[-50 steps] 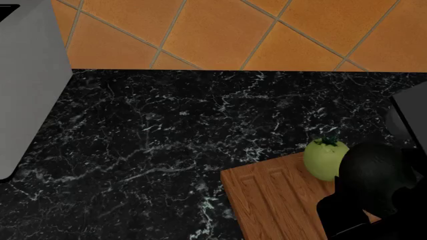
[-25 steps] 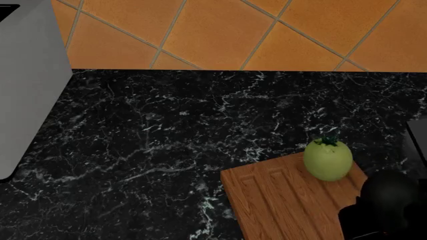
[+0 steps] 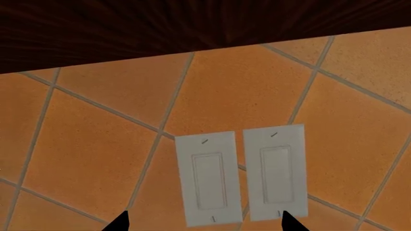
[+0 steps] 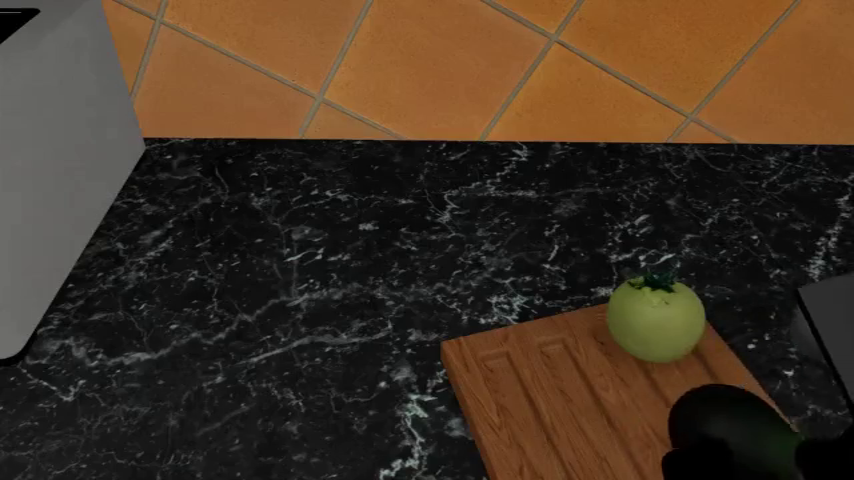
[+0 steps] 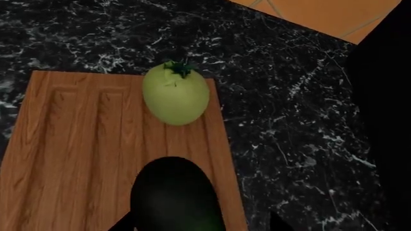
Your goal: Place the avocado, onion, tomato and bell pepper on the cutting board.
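The cutting board [image 4: 561, 400] lies on the black marble counter at the lower right of the head view. The pale green tomato [image 4: 654, 318] stands on the board's far right corner; it shows in the right wrist view as well, tomato [image 5: 175, 96] on cutting board [image 5: 77, 144]. The dark avocado [image 5: 176, 197] lies on the board's right part, avocado [image 4: 727, 432], between the spread fingers of my right gripper [image 5: 200, 225], which is open. My left gripper [image 3: 204, 224] is open and empty, facing the tiled wall. The onion and bell pepper are out of view.
A grey appliance [image 4: 54, 170] stands at the counter's left end. A dark grey part of my right arm shows just right of the board, and a black mass [image 5: 385, 120] in the right wrist view. Two white wall switches [image 3: 241, 175] face the left gripper.
The black mass of the right gripper and avocado has moved from beside the tomato toward the near end of the board, uncovering the tomato. The tomato and board have not moved.
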Available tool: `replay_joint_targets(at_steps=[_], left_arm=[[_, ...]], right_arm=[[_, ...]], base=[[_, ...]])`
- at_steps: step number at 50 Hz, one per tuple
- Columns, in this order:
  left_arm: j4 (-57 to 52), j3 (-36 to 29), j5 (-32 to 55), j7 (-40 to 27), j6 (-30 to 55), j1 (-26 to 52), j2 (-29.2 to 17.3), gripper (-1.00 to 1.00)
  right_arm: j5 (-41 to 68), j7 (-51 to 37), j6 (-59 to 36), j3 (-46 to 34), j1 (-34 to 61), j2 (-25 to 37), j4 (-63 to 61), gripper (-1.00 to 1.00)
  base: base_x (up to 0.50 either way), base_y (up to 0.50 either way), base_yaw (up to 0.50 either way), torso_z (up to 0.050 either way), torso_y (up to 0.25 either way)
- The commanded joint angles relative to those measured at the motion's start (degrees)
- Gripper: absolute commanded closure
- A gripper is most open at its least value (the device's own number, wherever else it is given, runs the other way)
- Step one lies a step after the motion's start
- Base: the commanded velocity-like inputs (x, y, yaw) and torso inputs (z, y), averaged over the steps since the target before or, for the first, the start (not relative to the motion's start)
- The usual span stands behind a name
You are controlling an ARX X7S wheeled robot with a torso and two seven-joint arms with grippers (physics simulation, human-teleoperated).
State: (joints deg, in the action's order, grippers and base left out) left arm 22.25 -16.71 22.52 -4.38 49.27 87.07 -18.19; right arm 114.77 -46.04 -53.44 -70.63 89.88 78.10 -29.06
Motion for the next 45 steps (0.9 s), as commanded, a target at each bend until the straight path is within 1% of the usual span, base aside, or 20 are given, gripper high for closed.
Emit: replay_joint_targets(at_steps=[1, 3, 7, 13, 21, 31, 41, 44, 45], left_arm=[[-0.46, 1.84, -0.55, 1.14, 0.39, -0.02, 0.98, -1.0], [-0.52, 1.82, -0.52, 1.11, 0.38, -0.13, 0.98, -1.0], [-0.44, 1.81, -0.49, 1.11, 0.27, -0.17, 0.91, -1.0], [-0.77, 1.94, -0.28, 0.92, 0.44, -0.28, 0.92, -1.0], [-1.24, 2.15, 0.03, 0.72, 0.94, -0.01, 0.77, -1.0], [-2.28, 2.5, 0.75, 0.28, 2.45, -0.06, 0.75, -1.0], [-1.04, 1.52, 0.38, 0.64, 1.74, 0.87, 1.36, -1.0], [-0.39, 1.17, 0.18, 0.75, 1.48, 1.28, 1.6, -1.0], [-0.12, 1.06, 0.14, 0.8, 1.4, 1.52, 1.75, -1.0]], right_arm=[[-1.18, 0.98, -1.1, 1.92, 0.63, -1.55, 0.32, -1.0], [-0.65, 0.44, -1.67, 2.09, 1.15, -1.77, 0.35, -1.0], [2.84, -2.77, -5.18, 3.44, 5.25, -3.37, -0.03, -1.0], [10.64, -9.34, -10.61, 4.97, 13.61, -7.69, 0.1, -1.0], [19.11, -16.46, -13.95, 4.18, 22.09, -14.26, 1.24, -1.0], [27.56, -19.3, -14.28, 2.82, 27.88, -20.06, 0.76, -1.0], [36.72, -19.23, -12.39, 2.7, 31.58, -22.07, -1.49, -1.0], [39.81, -19.57, -12.04, 2.38, 32.82, -21.46, -1.97, -1.0], [40.55, -18.36, -11.57, 3.65, 33.14, -21.44, -2.26, -1.0]], base=[[0.0, 0.0, 0.0, 0.0, 0.0], [0.0, 0.0, 0.0, 0.0, 0.0], [0.0, 0.0, 0.0, 0.0, 0.0], [0.0, 0.0, 0.0, 0.0, 0.0], [0.0, 0.0, 0.0, 0.0, 0.0], [0.0, 0.0, 0.0, 0.0, 0.0], [0.0, 0.0, 0.0, 0.0, 0.0], [0.0, 0.0, 0.0, 0.0, 0.0], [0.0, 0.0, 0.0, 0.0, 0.0]])
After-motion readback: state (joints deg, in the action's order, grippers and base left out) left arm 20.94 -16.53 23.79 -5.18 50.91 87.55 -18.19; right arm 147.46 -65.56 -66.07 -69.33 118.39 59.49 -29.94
